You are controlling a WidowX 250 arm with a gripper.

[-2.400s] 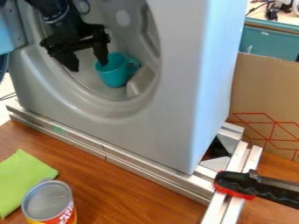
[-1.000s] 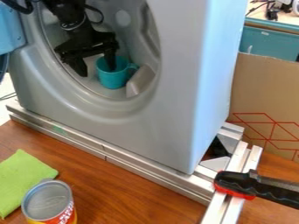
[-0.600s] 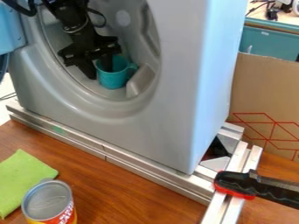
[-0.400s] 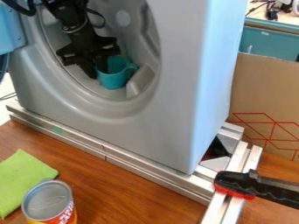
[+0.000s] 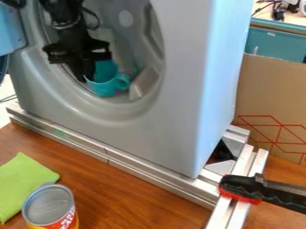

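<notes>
The black gripper (image 5: 87, 78) hangs down inside the round opening of a grey washing-machine-like front (image 5: 134, 134), shut on the left wall of a teal cup (image 5: 105, 89). One finger goes into the cup and the other stands outside its wall. The cup is tilted, its mouth turned partly toward the camera and its handle to the right. A grey raised fin (image 5: 145, 82) inside the drum lies just right of the handle.
Metal rails (image 5: 108, 154) run below the machine. On the wooden table are a green cloth (image 5: 23, 183) and a can (image 5: 49, 205) at lower left. A black and red clamp (image 5: 251, 188) sits at right, before a cardboard panel (image 5: 269, 103). A blue door (image 5: 10, 31) is at upper left.
The gripper moved right and down to the cup, and its fingers closed on the cup's wall. Since then, gripper and cup have shifted left and the cup has tipped.
</notes>
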